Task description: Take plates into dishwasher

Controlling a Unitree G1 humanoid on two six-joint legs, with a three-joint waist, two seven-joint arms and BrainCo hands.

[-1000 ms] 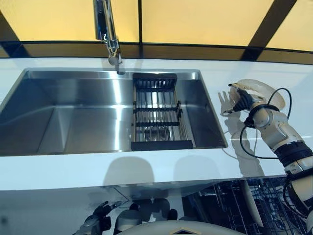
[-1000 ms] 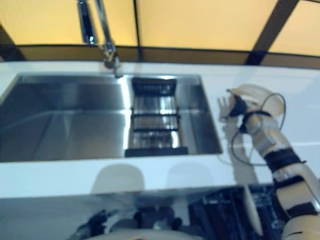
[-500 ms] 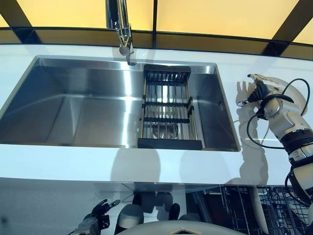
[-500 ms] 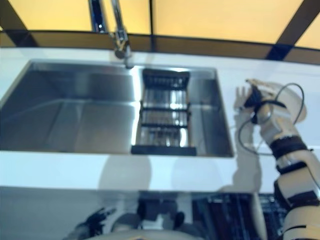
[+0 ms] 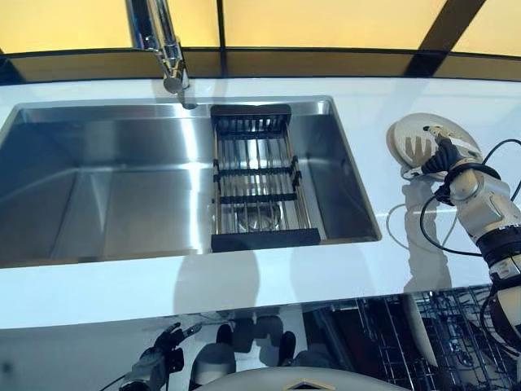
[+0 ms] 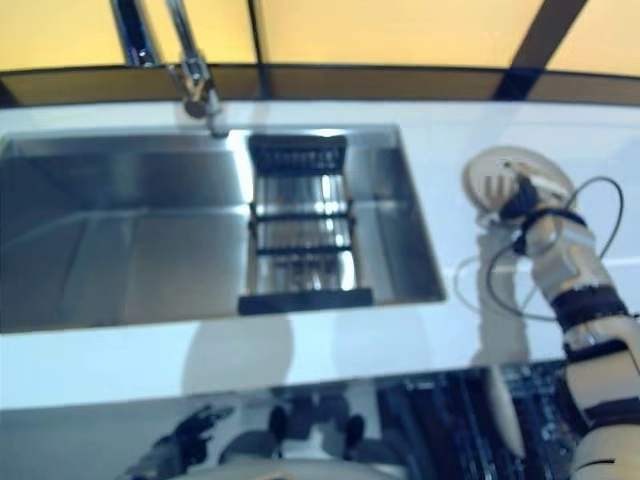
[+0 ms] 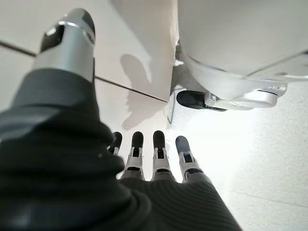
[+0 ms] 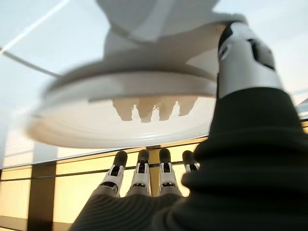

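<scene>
Sink: fills the left and middle of the frame, tap above it, dark rack inside at its right end.
Counter: white, around the sink.
Plate: white, on the counter at the right edge.
Right hand: fingers straight, spread above the plate, thumb at its rim; not clenched.
Left hand: bottom left, low, fingers relaxed, empty.
Dishwasher basket: bottom right, under the counter.

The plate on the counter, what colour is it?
The plate is plain white, clearest in the left eye view.
</scene>
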